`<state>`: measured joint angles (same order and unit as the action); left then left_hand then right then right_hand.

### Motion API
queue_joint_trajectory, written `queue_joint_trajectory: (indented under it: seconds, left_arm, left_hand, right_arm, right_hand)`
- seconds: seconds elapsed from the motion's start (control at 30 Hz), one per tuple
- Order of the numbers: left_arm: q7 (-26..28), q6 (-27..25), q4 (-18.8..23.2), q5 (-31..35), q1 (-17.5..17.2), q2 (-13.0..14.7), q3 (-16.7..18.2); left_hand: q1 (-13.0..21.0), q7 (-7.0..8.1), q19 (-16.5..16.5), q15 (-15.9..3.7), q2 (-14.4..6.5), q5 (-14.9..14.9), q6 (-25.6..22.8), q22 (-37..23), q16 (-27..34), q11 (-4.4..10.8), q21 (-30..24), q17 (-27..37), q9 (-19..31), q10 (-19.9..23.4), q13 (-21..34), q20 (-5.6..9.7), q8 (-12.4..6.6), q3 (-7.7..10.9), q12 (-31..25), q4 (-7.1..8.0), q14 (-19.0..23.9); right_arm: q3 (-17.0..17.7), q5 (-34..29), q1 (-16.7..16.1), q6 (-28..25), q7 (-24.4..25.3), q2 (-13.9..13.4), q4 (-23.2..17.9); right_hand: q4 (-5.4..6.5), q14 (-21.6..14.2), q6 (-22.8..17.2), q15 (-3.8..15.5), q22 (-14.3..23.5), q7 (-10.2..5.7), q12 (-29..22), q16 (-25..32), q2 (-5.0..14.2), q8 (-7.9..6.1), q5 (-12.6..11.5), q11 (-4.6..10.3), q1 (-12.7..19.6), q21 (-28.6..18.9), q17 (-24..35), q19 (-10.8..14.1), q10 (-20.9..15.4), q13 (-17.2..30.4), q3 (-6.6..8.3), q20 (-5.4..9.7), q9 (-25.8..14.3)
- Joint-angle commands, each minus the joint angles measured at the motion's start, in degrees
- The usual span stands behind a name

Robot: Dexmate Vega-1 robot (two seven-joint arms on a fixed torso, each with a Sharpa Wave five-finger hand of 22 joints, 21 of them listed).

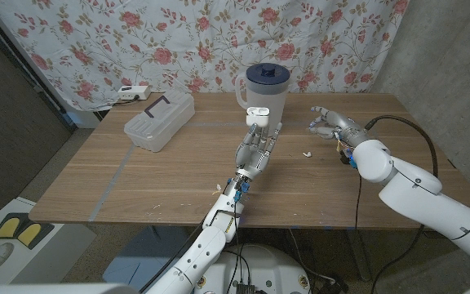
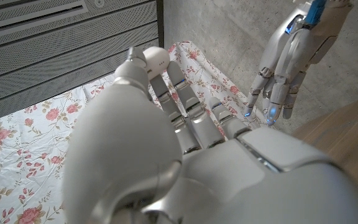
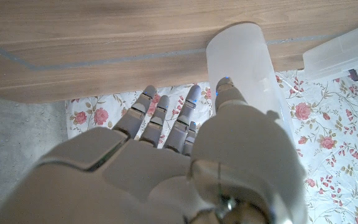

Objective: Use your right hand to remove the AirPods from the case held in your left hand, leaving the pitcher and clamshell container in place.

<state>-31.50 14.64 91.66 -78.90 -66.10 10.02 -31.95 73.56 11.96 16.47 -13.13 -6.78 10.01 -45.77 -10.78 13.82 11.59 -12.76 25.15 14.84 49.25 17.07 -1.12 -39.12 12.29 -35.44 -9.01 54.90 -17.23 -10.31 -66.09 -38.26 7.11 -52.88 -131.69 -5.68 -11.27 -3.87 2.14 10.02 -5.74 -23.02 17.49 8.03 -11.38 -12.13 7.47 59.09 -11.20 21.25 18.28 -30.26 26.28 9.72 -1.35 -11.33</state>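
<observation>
My left hand (image 1: 255, 152) is raised over the table's middle and holds the white AirPods case (image 1: 257, 115) at its fingertips, lid up. The case (image 2: 156, 60) shows as a white rounded shape above my left hand (image 2: 166, 155) in the left wrist view; what is inside is hidden. My right hand (image 1: 330, 124) hovers low over the table to the right of the case, fingers apart, holding nothing. That right hand (image 2: 277, 81) hangs fingers down in the left wrist view. A small white piece (image 1: 307, 153), perhaps an earbud, lies on the wood between the hands.
The clear pitcher (image 1: 265, 90) with a dark blue lid stands just behind the case. The pitcher (image 3: 247, 62) also shows past my right hand (image 3: 166, 162). A translucent clamshell container (image 1: 160, 121) lies at the back left. A black cable (image 1: 398, 121) runs behind the right arm.
</observation>
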Motion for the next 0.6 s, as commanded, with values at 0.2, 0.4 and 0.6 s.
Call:
queue_joint_trajectory:
  seconds: [0.2,0.4,0.6]
  left_arm:
    - [-2.17,-1.79,-2.46,-1.56,0.47,-0.61,0.54]
    - [-1.49,-1.83,-3.2,-1.33,0.7,-0.95,0.79]
    - [-1.58,-1.95,-4.19,-1.16,1.18,-1.38,0.9]
  left_hand:
    - [0.97,-1.59,-0.02,-0.67,-1.54,0.17,-2.16,-0.35,0.13,0.3,-0.1,0.09,0.01,0.58,19.04,0.49,-3.24,0.0,-0.12,0.32,1.27]
    - [0.99,-1.61,-0.09,-0.69,-1.56,0.17,-2.17,-0.35,0.05,0.25,-0.08,0.07,-0.11,0.54,19.15,0.49,-3.17,-0.01,-0.15,0.34,1.19]
    - [0.93,-1.55,-0.16,-0.67,-1.57,0.16,-2.23,-0.34,-0.01,0.33,-0.06,0.06,-0.18,0.57,19.05,0.49,-3.16,-0.07,-0.1,0.39,1.11]
  right_arm:
    - [7.97,5.09,-6.72,4.4,2.73,-1.0,-5.09]
    - [9.99,5.23,-8.85,5.37,4.1,-1.43,-6.75]
    - [11.94,5.86,-10.59,6.66,4.45,-1.79,-8.02]
  right_hand:
    - [0.55,-0.24,-0.29,4.29,0.06,0.02,0.5,0.21,0.15,-0.38,0.28,-0.21,-0.68,-0.23,0.02,0.4,-0.36,-0.29,0.09,-0.32,-0.09]
    - [0.76,-0.19,-0.43,4.22,0.07,-0.05,0.71,0.3,0.65,-0.45,0.28,-0.29,-0.95,-0.24,0.03,0.41,-0.51,-0.5,0.18,-0.33,-0.08]
    - [1.16,-0.15,-0.54,3.97,0.07,-0.02,0.98,0.37,0.82,-0.49,0.35,-0.54,-1.64,-0.32,0.03,0.6,-0.61,-0.72,0.02,-0.38,-0.08]
